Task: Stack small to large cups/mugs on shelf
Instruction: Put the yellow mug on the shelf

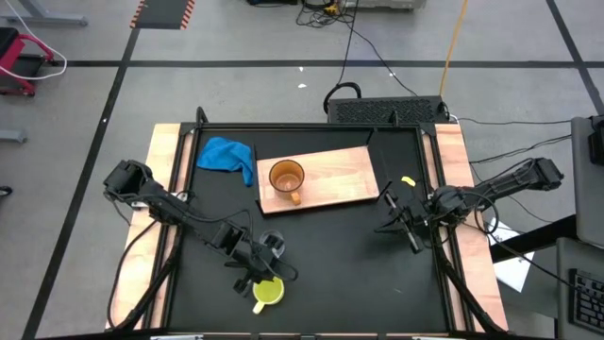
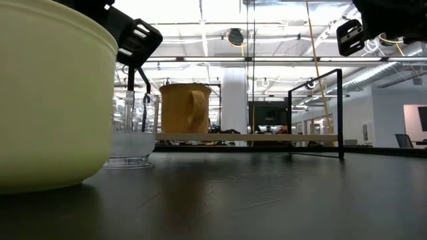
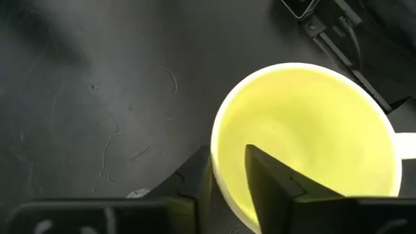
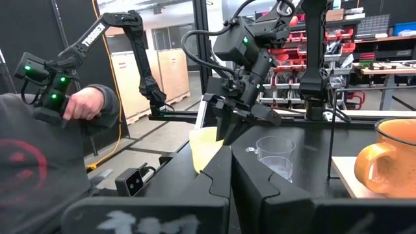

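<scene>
The yellow mug [image 1: 268, 293] stands upright on the black table near its front edge, and my left gripper [image 1: 260, 277] is open around its rim. Its white-yellow handle [image 3: 406, 144] sticks out on the side away from the fingers. The small clear glass cup [image 1: 275, 244] stands just behind it, on its base [image 2: 128, 160]. The orange-brown mug [image 1: 286, 178] stands on the light-wood shelf [image 1: 340, 179] farther back. My right gripper [image 1: 404, 223] hovers shut over the table's right side, touching nothing. My left gripper straddles the yellow mug's rim [image 3: 220, 170] without gripping it, one finger [image 3: 273, 188] inside the mug and the other [image 3: 195, 179] outside. The fingers slant down from the table's left and far side. The mug stands upright with its base on the table.
A crumpled blue cloth [image 1: 227, 156] lies at the shelf's left end. A black wire frame [image 2: 317, 113] borders the table's far and side edges. In the right wrist view a person [image 4: 39, 162] sits beyond the table with a hand [image 4: 84, 104] raised.
</scene>
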Controlling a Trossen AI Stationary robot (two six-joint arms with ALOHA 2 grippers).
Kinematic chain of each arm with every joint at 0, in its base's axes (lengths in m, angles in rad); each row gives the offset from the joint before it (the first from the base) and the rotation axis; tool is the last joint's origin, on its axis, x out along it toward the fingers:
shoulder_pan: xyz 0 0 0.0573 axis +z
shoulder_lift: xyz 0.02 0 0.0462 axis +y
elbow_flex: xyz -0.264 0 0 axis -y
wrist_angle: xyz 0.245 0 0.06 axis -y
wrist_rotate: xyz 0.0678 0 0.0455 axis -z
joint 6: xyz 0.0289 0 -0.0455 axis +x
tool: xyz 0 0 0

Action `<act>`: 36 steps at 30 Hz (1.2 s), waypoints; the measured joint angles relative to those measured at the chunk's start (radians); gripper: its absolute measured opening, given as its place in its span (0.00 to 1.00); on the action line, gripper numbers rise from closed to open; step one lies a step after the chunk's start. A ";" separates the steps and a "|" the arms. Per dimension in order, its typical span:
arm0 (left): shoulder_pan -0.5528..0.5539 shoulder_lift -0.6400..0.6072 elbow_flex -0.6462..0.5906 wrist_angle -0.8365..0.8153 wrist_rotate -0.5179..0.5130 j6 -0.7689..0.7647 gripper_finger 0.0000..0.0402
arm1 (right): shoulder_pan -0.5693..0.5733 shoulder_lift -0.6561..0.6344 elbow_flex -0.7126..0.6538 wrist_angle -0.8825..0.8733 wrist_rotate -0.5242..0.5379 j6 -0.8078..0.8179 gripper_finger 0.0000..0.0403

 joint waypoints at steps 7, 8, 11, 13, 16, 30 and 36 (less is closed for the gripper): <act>0.015 0.000 0.000 0.015 0.054 -0.005 0.03 | 0.000 0.000 0.000 0.000 0.000 0.000 0.00; 0.018 0.000 0.000 0.015 0.061 -0.009 0.03 | 0.000 0.000 0.000 0.000 0.000 0.000 0.00; 0.023 0.000 0.002 0.013 0.064 -0.016 0.03 | 0.000 0.000 0.000 0.001 0.000 0.000 0.00; 0.023 0.000 0.013 0.008 0.070 -0.015 0.02 | 0.000 0.000 0.000 0.001 0.000 0.000 0.00; 0.022 -0.022 0.031 0.001 0.073 -0.013 0.02 | 0.000 0.000 0.000 0.001 0.000 0.000 0.00; 0.047 -0.243 0.047 -0.028 0.002 0.031 0.01 | 0.000 0.000 0.000 0.000 0.000 0.000 0.00; 0.094 -0.286 0.047 0.030 -0.102 -0.008 0.01 | 0.000 0.000 0.000 -0.002 0.000 -0.001 0.00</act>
